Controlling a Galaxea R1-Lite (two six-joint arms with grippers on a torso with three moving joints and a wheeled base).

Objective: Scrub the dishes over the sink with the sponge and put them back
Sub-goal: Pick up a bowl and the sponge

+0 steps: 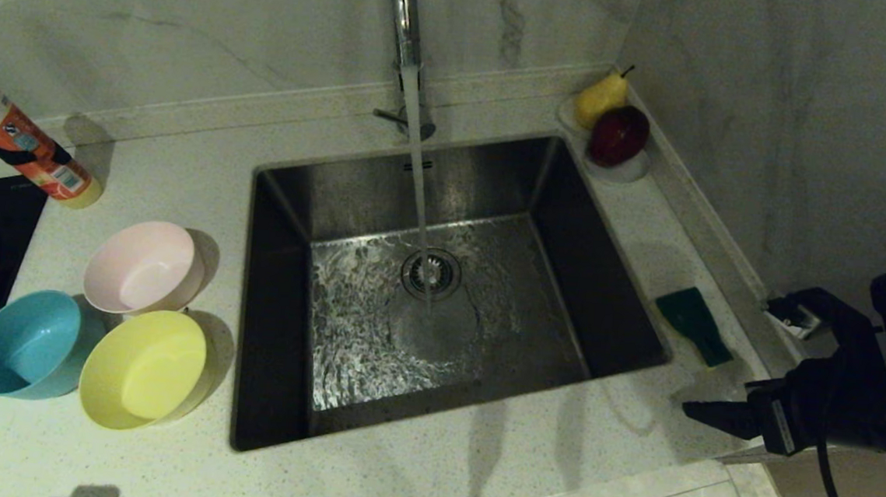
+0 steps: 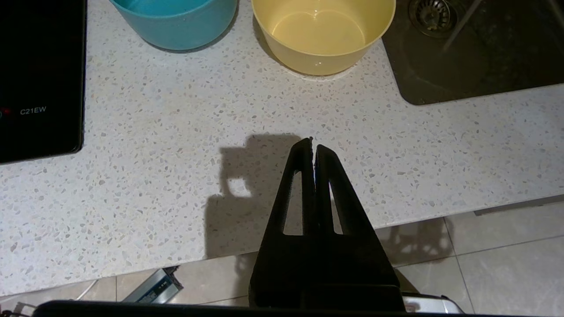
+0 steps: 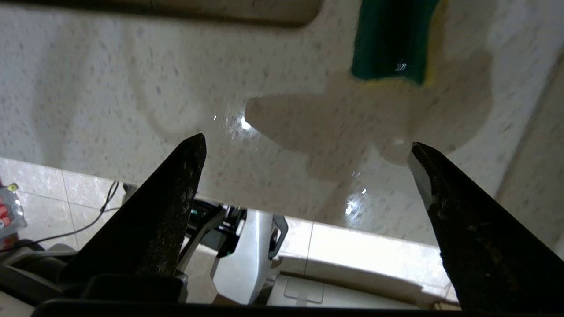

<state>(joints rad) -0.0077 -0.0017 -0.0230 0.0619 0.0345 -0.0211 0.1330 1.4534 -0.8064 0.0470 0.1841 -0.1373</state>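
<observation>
your right gripper (image 3: 306,147) hangs over the near right corner of the counter (image 1: 474,469), its fingers spread wide with nothing between them. the sponge (image 1: 693,324) lies flat on the counter just beyond it, green face up, close beside the right rim of the sink (image 1: 269,392); in the right wrist view the sponge (image 3: 392,39) sits ahead of the open fingertips and apart from them.

your left gripper (image 2: 313,145) is parked over the near edge of the counter on the left, fingers pressed together and holding nothing.

the three bowls stand upright on the counter left of the sink: the pink bowl (image 1: 144,266) farthest, the blue bowl (image 1: 29,343) near and leftmost, the yellow bowl (image 1: 146,368) near and just beside the sink. the yellow bowl and the blue bowl sit very close together; you cannot tell whether they touch.

water runs from the tap (image 1: 406,20) onto the drain (image 1: 431,273). a clear dish (image 1: 626,169) with a pear (image 1: 600,98) and an apple (image 1: 619,134) sits at the far right corner, and a bottle (image 1: 21,143) stands at the far left.
</observation>
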